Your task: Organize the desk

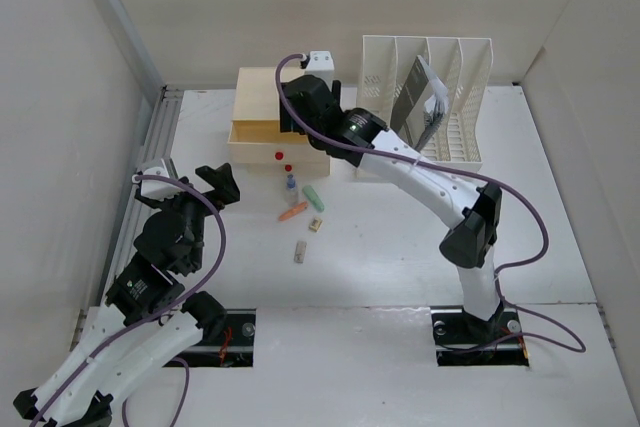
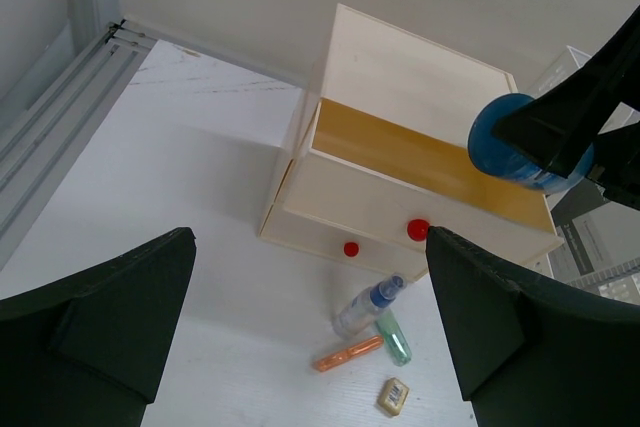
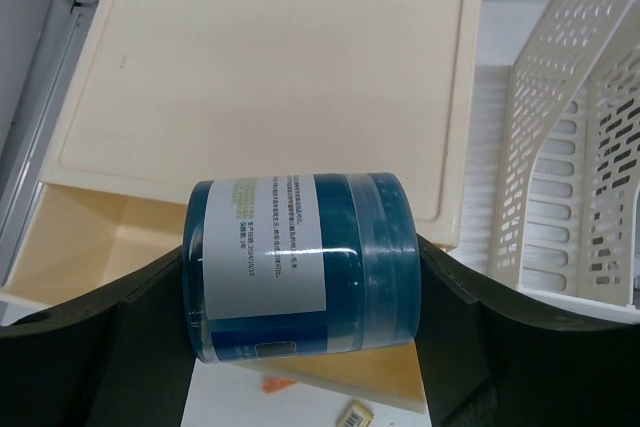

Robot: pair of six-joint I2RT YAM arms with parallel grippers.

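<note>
1. The bench (image 1: pixel 400 247) is a broad white tabletop. A cream drawer box (image 1: pixel 262 107) stands towards its back, and its top drawer (image 2: pixel 420 152) is pulled open, showing an amber inside.
2. The right fingers (image 3: pixel 110 357) clamp a blue cylindrical jar (image 3: pixel 300 262). They stand fairly wide around it, just above the drawer box.
3. The jar lies on its side, with its long axis running from one finger to the other. The open drawer lies directly below it and slightly towards the box's front, so the coming move looks like a short drop straight down.
4. The left fingers (image 2: pixel 110 317) are spread wide and hold nothing. They hover in front of the drawer box, off to its left.
5. Loose items lie on the bench just in front of the drawer box's red knobs (image 2: pixel 418 229). They are a small spray bottle (image 2: pixel 368 307), a green tube (image 2: pixel 395 337), an orange marker (image 2: pixel 348 353) and a small yellow packet (image 2: pixel 393 396). The left arm is the nearer one to these.
6. A white slotted file rack (image 1: pixel 440 77) stands just right of the drawer box.
7. The jar has a white label with lines of small print that are too fine to read. No brand is legible. The print on the packet is also unreadable.
</note>
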